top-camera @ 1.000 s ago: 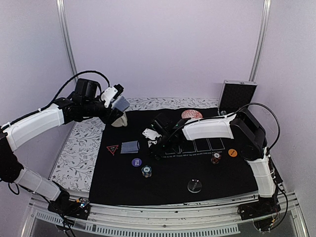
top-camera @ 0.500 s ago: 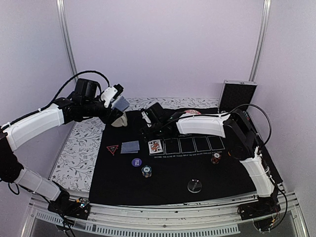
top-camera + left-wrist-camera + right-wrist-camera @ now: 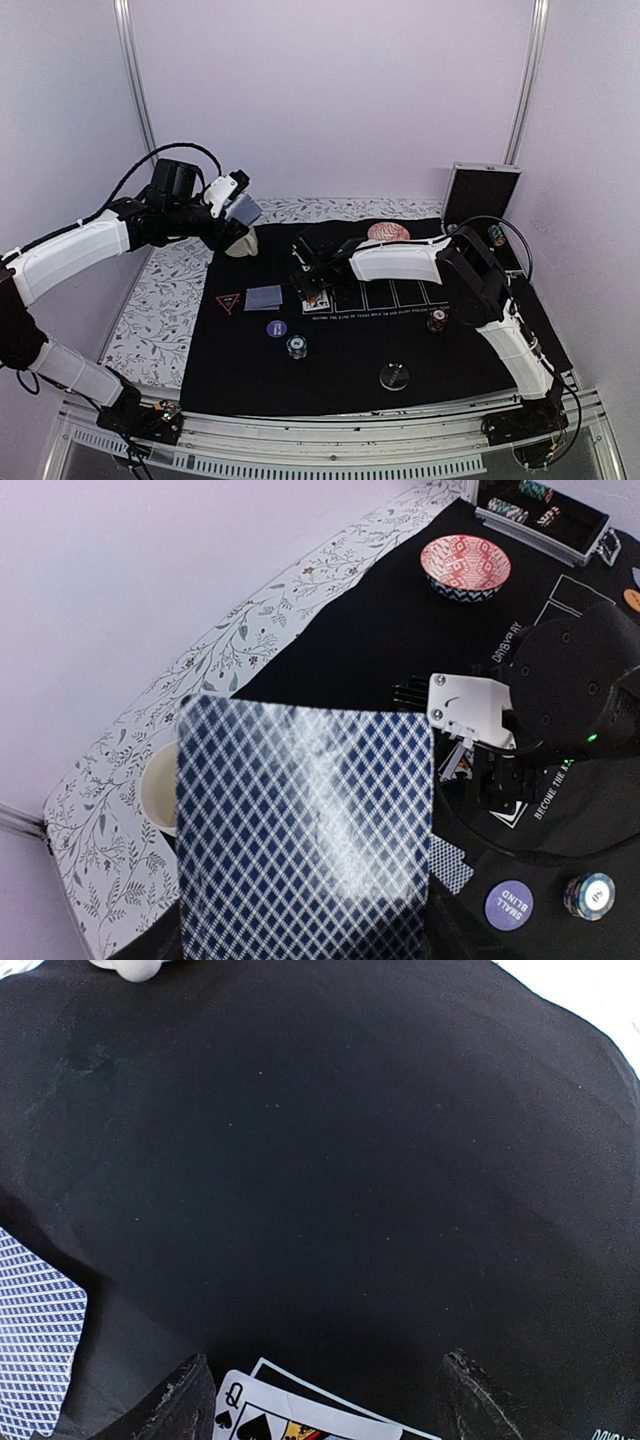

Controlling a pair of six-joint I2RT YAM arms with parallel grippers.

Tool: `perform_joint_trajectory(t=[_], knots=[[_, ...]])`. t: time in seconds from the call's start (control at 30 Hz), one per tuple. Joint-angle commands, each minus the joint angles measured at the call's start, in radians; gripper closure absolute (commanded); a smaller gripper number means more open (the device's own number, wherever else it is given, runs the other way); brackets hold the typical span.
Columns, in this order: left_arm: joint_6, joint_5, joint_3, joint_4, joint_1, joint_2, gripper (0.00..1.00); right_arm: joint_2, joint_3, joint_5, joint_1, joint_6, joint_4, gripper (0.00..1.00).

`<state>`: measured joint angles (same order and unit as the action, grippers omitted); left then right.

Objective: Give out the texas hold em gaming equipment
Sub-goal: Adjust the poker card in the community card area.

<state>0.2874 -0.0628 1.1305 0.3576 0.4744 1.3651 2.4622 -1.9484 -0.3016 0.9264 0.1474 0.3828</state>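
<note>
My left gripper [image 3: 240,210] is raised over the mat's back left corner, shut on grey-blue-backed playing cards [image 3: 305,825] that hide its fingers. My right gripper [image 3: 311,276] is open and empty, its fingers [image 3: 185,1400] either side of a face-up queen of spades [image 3: 300,1415] lying in the leftmost outlined box [image 3: 317,298]. Two overlapping face-down cards lie to the left, beside the red-edged triangle [image 3: 228,302]. The purple disc [image 3: 277,328], a chip stack [image 3: 297,346], the clear disc [image 3: 394,376] and another chip stack [image 3: 437,320] lie nearer the front. The orange disc is hidden in the top view.
A cream mug [image 3: 241,243] stands under my left gripper at the mat's edge. A red patterned bowl [image 3: 388,232] sits at the back. An open chip case [image 3: 480,195] stands at the back right. The black mat [image 3: 350,385] lies on a floral cloth [image 3: 160,300].
My right gripper left the queen face up in the leftmost box, rose toward the back left, then came back down over it. The left arm has not moved.
</note>
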Motion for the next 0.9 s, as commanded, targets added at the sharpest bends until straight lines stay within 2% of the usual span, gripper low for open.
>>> perform_joint_trajectory(t=[0.0,0.67,0.8,0.87], knots=[[0.007,-0.001,0.018,-0.011,-0.016,-0.024,0.39,0.001,0.017,-0.068,-0.002,0.032,0.05,0.23],[0.005,-0.012,0.02,-0.011,-0.019,-0.021,0.39,-0.039,0.001,-0.074,-0.002,0.062,0.086,0.24],[0.011,-0.019,0.018,-0.011,-0.019,-0.023,0.39,-0.099,-0.017,0.017,-0.002,0.031,0.064,0.21],[0.02,-0.037,0.013,-0.011,-0.019,-0.026,0.39,-0.202,0.0,0.089,-0.006,0.0,0.024,0.19]])
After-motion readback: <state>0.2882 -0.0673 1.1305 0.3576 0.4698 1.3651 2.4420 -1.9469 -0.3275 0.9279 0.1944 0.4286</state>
